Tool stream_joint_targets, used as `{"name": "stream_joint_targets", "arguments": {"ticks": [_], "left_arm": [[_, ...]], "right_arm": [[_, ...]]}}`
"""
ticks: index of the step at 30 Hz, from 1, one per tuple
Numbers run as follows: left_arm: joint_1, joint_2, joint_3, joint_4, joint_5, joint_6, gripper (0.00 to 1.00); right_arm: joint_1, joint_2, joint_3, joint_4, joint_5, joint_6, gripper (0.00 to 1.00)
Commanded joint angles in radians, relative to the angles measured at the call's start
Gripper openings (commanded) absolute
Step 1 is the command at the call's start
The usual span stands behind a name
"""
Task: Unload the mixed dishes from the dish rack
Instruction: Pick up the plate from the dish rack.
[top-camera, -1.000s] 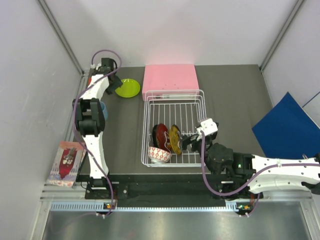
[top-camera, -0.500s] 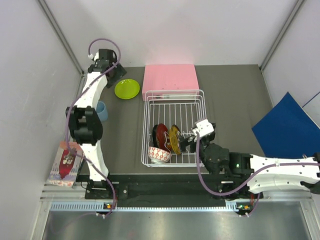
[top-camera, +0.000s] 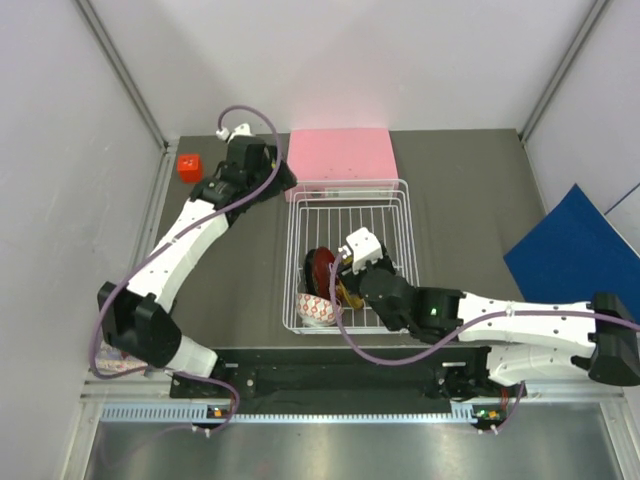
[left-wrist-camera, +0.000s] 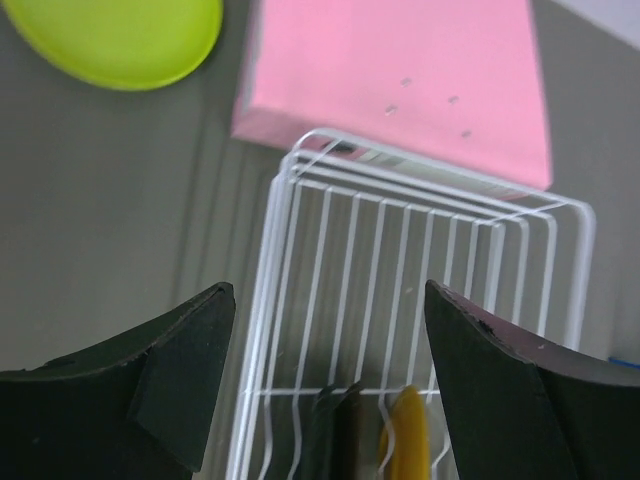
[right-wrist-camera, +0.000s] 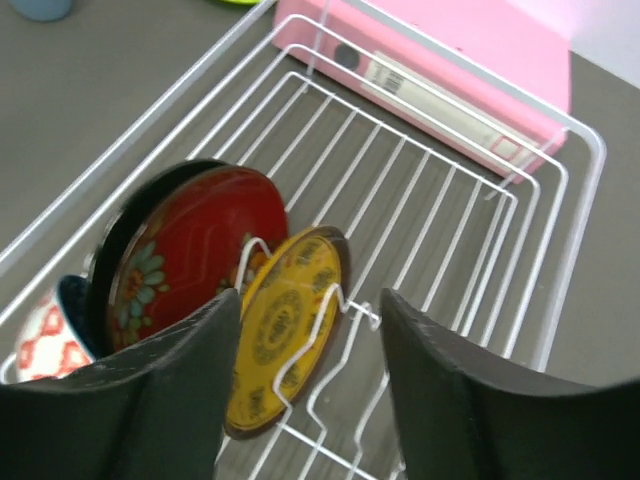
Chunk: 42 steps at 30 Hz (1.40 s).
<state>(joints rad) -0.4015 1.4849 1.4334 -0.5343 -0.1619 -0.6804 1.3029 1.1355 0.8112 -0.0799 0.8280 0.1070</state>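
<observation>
The white wire dish rack (top-camera: 405, 230) holds a black plate, a red plate (top-camera: 320, 262), a yellow-amber plate (right-wrist-camera: 285, 320) and a small red-white bowl (top-camera: 316, 310), all at its near left end. My right gripper (top-camera: 342, 272) is open above them. In the right wrist view its fingers straddle the yellow plate's upper edge without touching it. My left gripper (top-camera: 278, 183) is open and empty over the rack's far left corner (left-wrist-camera: 300, 150). The lime green plate (left-wrist-camera: 120, 40) lies on the table left of the pink box. The light blue cup (right-wrist-camera: 40, 8) shows only at the frame edge.
A flat pink box (top-camera: 340, 155) lies against the rack's far end. A small red cube (top-camera: 189, 167) sits at the far left. A blue sheet (top-camera: 575, 250) leans at the right. White walls close in the table on three sides.
My left arm has swung right from the far left corner to the rack's far left corner, now covering the lime plate and cup from above. My right gripper has moved left over the standing plates.
</observation>
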Motion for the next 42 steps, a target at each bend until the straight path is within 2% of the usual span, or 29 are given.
{"name": "stream_joint_targets", "arguments": {"ticks": [1,4,9,16,28,31,36,38,39,41,42], "left_arm": [[0.009,-0.138,-0.093,0.03,-0.011,0.015,0.81],[0.009,-0.207,-0.142,0.02,-0.021,0.018,0.81],[0.009,-0.248,-0.212,0.023,-0.027,0.024,0.82],[0.009,-0.255,-0.261,0.045,-0.008,0.016,0.82],[0.009,-0.25,-0.304,0.057,-0.001,0.005,0.81],[0.009,-0.252,-0.312,0.06,0.001,0.004,0.81],[0.009,-0.249,-0.317,0.065,-0.001,0.007,0.81],[0.009,-0.247,-0.32,0.066,-0.001,0.007,0.81],[0.009,-0.245,-0.32,0.068,0.002,0.007,0.81],[0.009,-0.244,-0.32,0.069,0.004,0.007,0.8],[0.009,-0.242,-0.323,0.069,0.004,0.007,0.8]], "right_arm": [[-0.027,0.05,0.085,-0.008,-0.115,0.045,0.62],[-0.028,0.098,0.123,-0.044,-0.164,0.066,0.66],[-0.027,0.127,0.12,-0.087,-0.199,0.118,0.66],[-0.025,0.13,0.072,-0.109,-0.201,0.209,0.55],[-0.027,0.213,0.043,-0.086,-0.202,0.244,0.47],[-0.027,0.231,0.048,-0.086,-0.207,0.244,0.37],[-0.027,0.253,0.054,-0.103,-0.204,0.244,0.28],[-0.027,0.251,0.051,-0.106,-0.202,0.244,0.19],[-0.025,0.25,0.051,-0.115,-0.201,0.244,0.1],[-0.025,0.244,0.057,-0.127,-0.191,0.243,0.0],[-0.022,0.241,0.06,-0.139,-0.187,0.237,0.0]]}}
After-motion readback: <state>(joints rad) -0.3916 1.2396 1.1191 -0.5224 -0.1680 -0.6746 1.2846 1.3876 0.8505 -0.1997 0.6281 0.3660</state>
